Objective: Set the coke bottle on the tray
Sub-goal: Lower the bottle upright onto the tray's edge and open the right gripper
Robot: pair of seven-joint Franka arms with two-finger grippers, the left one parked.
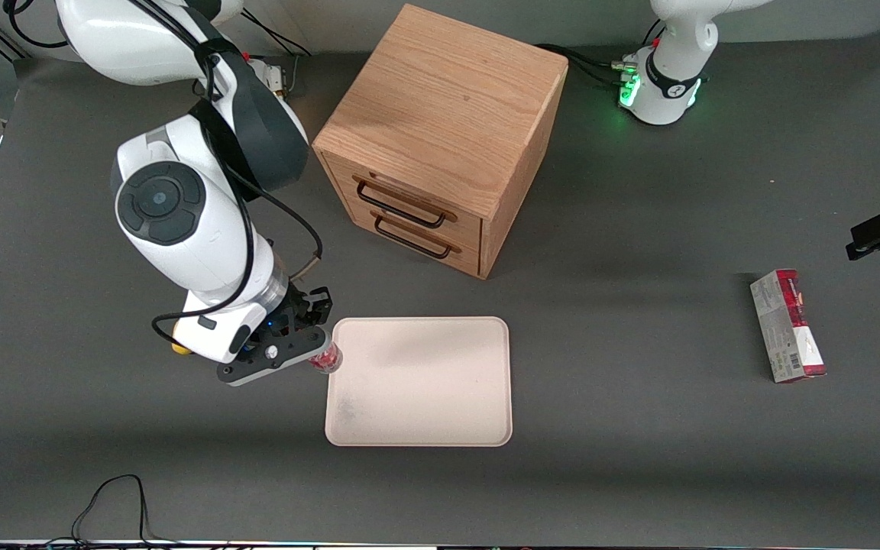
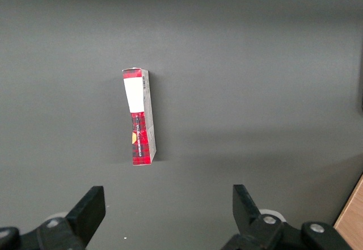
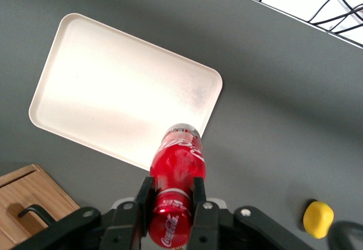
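I log the grey table (image 1: 638, 473) as the largest item. On it the wooden drawer cabinet (image 1: 440, 122) stands farther from the front camera than the tray (image 1: 421, 382), its two dark handles (image 1: 406, 218) facing the tray.

The tray lies flat and bare on the table, nearer the front camera than the cabinet.

The red-and-grey carton (image 1: 787, 326) lies flat well toward the parked arm's end of the table, well apart from the tray; I also see it in the left wrist view (image 2: 139, 117).

The gripper (image 1: 316, 345) hangs over the tray's edge toward the working arm's end. In the right wrist view its two fingers (image 3: 199, 196) are closed against the neck of the coke bottle (image 3: 177, 173), just below the red cap, so the bottle is held, base pointing down toward the tray's rim (image 3: 211, 111). I cannot tell whether the base touches anything.

A yellow lump (image 3: 317, 219) sits on the table near the gripper, apart from the tray.
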